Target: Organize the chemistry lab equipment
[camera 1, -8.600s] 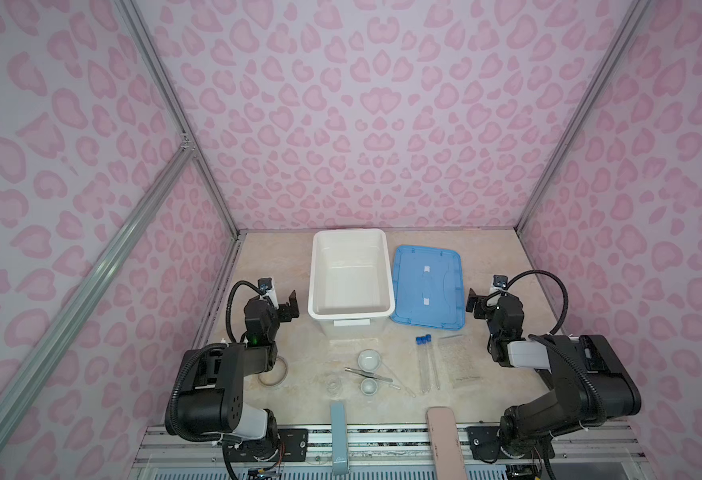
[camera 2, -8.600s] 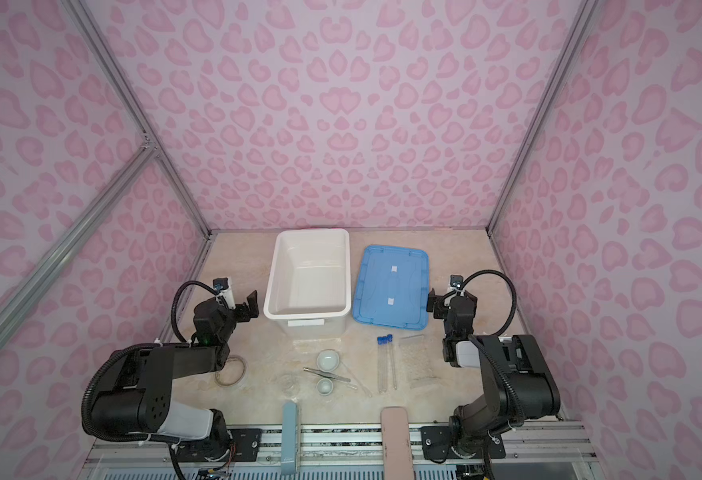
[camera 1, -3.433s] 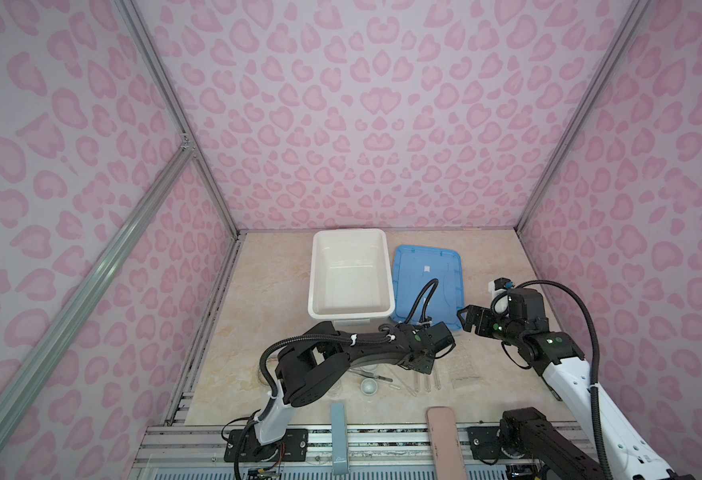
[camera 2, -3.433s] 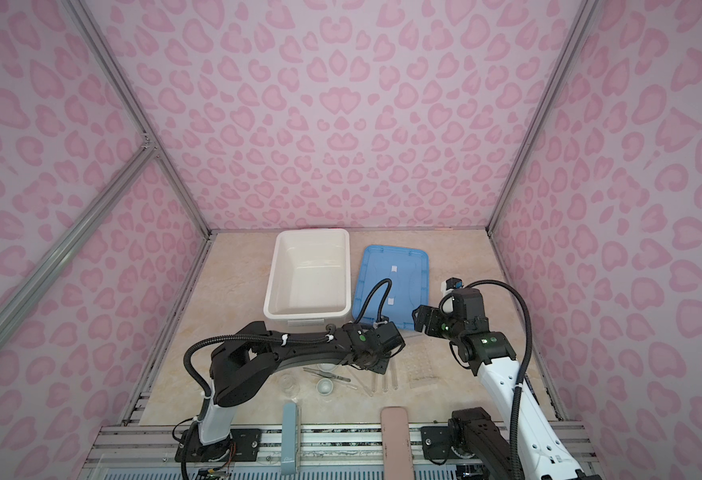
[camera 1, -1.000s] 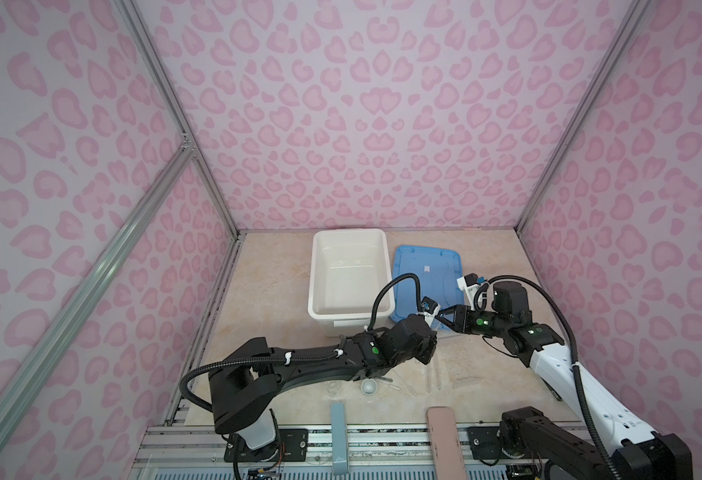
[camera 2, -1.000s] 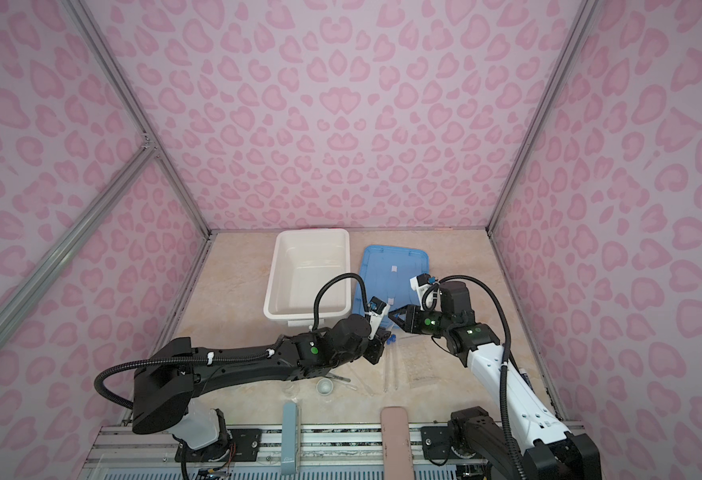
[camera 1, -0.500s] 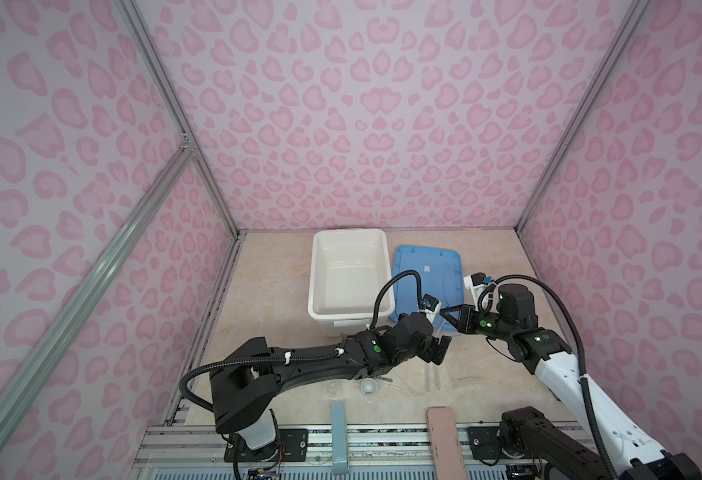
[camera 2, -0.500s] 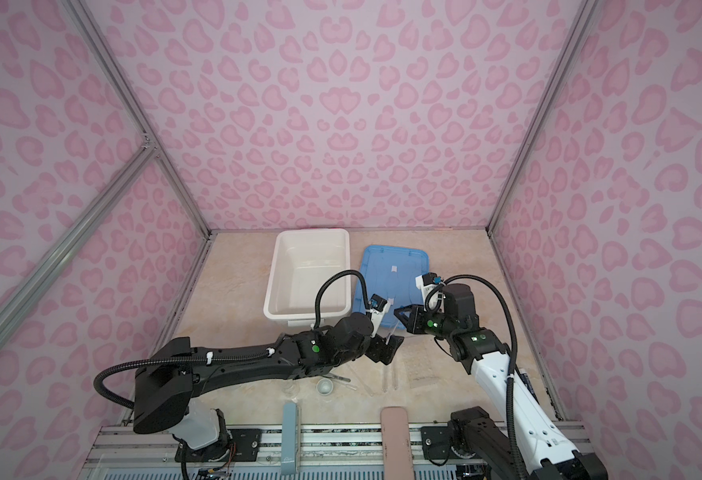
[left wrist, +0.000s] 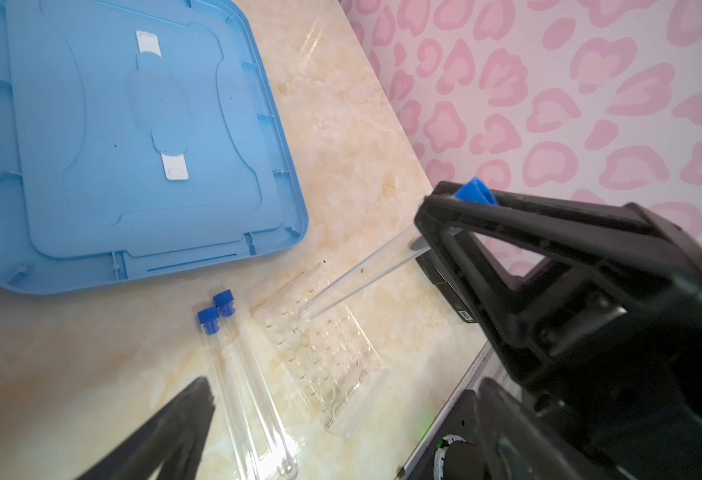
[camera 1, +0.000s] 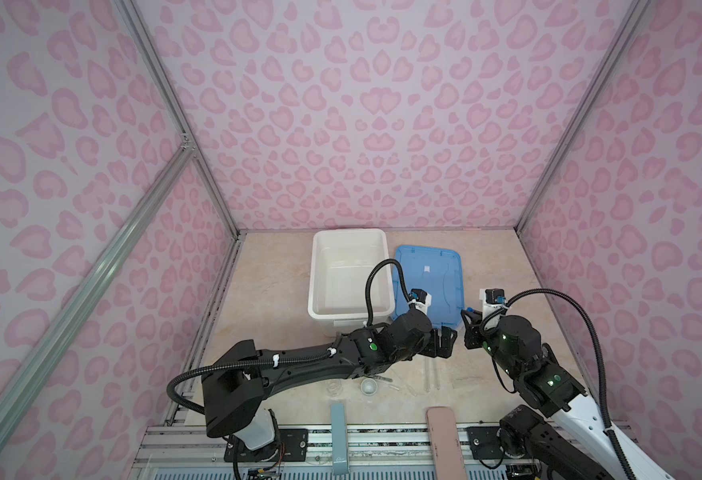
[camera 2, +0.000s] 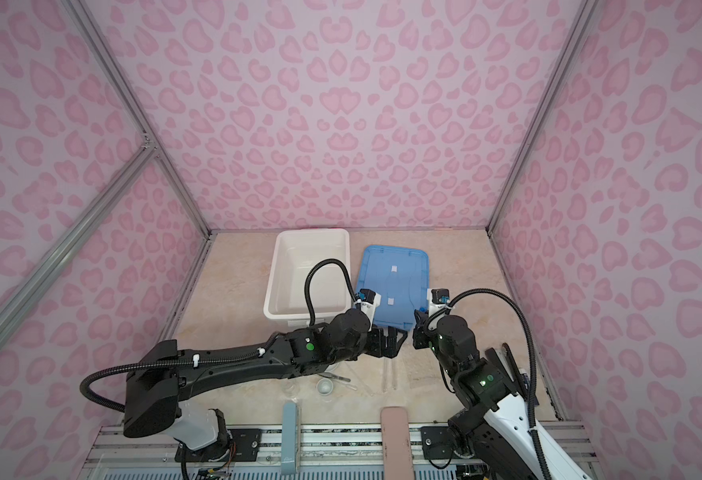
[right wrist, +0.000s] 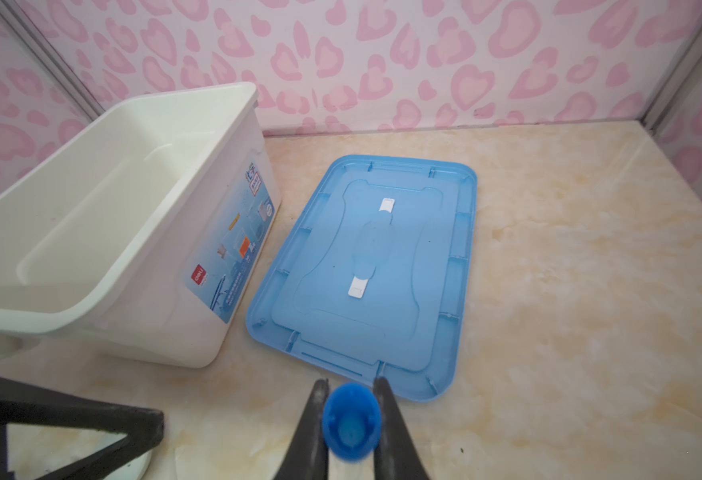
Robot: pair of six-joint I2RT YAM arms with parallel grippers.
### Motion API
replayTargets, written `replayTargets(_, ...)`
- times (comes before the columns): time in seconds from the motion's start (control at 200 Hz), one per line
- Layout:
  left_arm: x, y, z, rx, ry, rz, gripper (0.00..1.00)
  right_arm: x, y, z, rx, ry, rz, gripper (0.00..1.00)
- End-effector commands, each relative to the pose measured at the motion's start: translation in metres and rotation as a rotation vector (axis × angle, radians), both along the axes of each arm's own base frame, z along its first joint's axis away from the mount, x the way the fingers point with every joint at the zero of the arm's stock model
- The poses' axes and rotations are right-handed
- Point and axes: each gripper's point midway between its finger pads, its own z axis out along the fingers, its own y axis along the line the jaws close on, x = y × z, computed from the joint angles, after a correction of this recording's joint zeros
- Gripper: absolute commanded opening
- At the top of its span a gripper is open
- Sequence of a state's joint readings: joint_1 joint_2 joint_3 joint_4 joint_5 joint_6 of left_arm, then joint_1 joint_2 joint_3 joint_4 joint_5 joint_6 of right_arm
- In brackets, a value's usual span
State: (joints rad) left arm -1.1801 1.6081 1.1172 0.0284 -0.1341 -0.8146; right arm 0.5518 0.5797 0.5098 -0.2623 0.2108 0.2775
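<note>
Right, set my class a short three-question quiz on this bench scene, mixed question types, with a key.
1. True or false: the blue lid sits closed on the white tub.
2. Which gripper grips the tilted blue-capped tube: A left, B right, C both?
3. How many capped tubes lie on the table?
Key: 1 false, the lid lies flat beside the tub. 2 B, the right gripper; the left gripper is open. 3 two.
</note>
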Motion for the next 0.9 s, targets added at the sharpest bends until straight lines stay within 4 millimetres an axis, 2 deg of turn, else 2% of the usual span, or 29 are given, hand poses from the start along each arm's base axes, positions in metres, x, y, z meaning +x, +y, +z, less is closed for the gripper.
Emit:
replayTargets(0.0,-0.007,-0.004,-0.013,-0.003,0.057,-0.013,1.00,0.002,-0.029,0.009,-0.068,-0.091,-0.176,0.16)
replayTargets(0.12,-0.009,-0.007,-0.017,-0.005,0.063,-0.027,0.97,0.000,-0.034,0.003,-0.070,-0.094,-0.207,0.16)
replayTargets(0.255,-0.009,-0.008,-0.013,-0.022,0.044,-0.032,0.97,-0.001,-0.034,-0.005,-0.063,-0.090,-0.216,0.16)
replayTargets(0.485,-0.010,-0.007,-0.017,-0.025,0.056,-0.032,0.97,0.000,-0.031,-0.010,-0.044,-0.072,-0.220,0.16)
replayTargets(0.78,-0.010,-0.005,-0.017,-0.022,0.056,-0.017,0.98,-0.004,-0.037,-0.020,-0.057,-0.075,-0.269,0.16)
replayTargets(0.895,-0.010,-0.003,-0.015,-0.025,0.043,-0.013,0.98,-0.003,-0.033,-0.027,-0.056,-0.070,-0.262,0.16)
